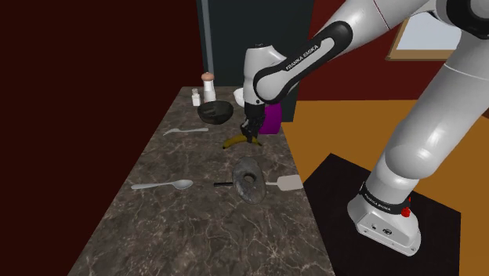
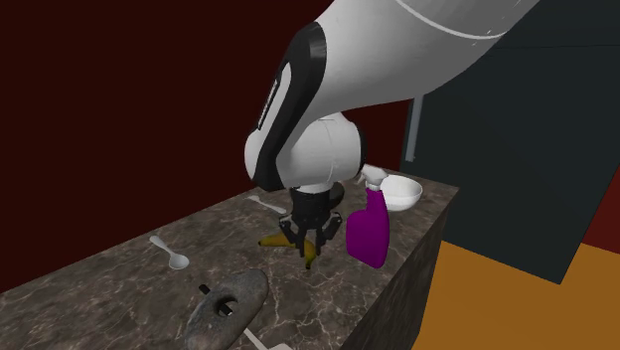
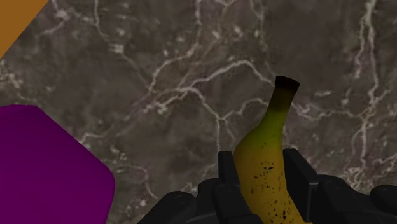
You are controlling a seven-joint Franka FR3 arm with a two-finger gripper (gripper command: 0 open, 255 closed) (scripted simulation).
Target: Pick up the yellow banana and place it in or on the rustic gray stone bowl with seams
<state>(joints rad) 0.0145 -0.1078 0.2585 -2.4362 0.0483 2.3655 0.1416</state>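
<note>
I judged the grasp made: black gripper (image 3: 263,168) clasped the speckled yellow banana (image 3: 270,137); next, lift toward the gray stone bowl (image 1: 255,194).

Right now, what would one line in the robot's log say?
gripper: shut on banana | banana: beside purple bottle | gray bowl: no banana in it yet

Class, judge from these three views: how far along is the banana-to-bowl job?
Done: the gripper is shut on the banana. In hand: the grasp, low over the counter; whether the banana is lifted is unclear. Left: carrying it to the gray stone bowl.
</note>
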